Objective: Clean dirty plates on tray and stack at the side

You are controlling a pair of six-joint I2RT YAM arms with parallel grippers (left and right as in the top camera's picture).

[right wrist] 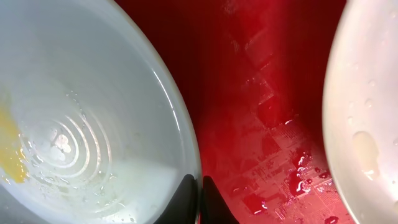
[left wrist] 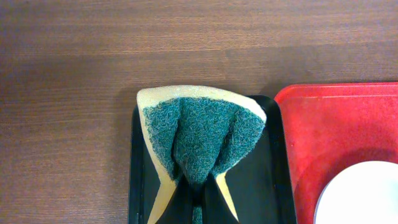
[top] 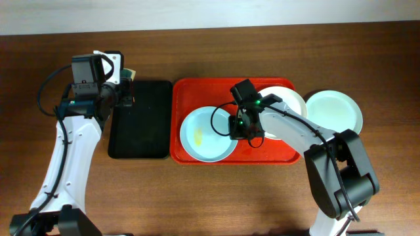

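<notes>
On the red tray (top: 190, 92) lies a pale mint-blue plate (top: 205, 134) with a yellow smear left of its middle. My right gripper (top: 239, 126) is shut on that plate's right rim. In the right wrist view the jaws (right wrist: 199, 182) pinch the rim, one finger inside the plate (right wrist: 81, 112) and one over the wet tray floor (right wrist: 261, 93). A white plate (top: 285, 105) sits on the tray's right part. Another mint plate (top: 333, 111) rests on the table, right of the tray. My left gripper (left wrist: 198, 186) is shut on a folded green-and-yellow sponge (left wrist: 202, 134).
A narrow black tray (top: 147, 124) lies left of the red tray, under the sponge and my left gripper (top: 125, 92). Water drops dot the red tray floor. Bare wooden table surrounds both trays.
</notes>
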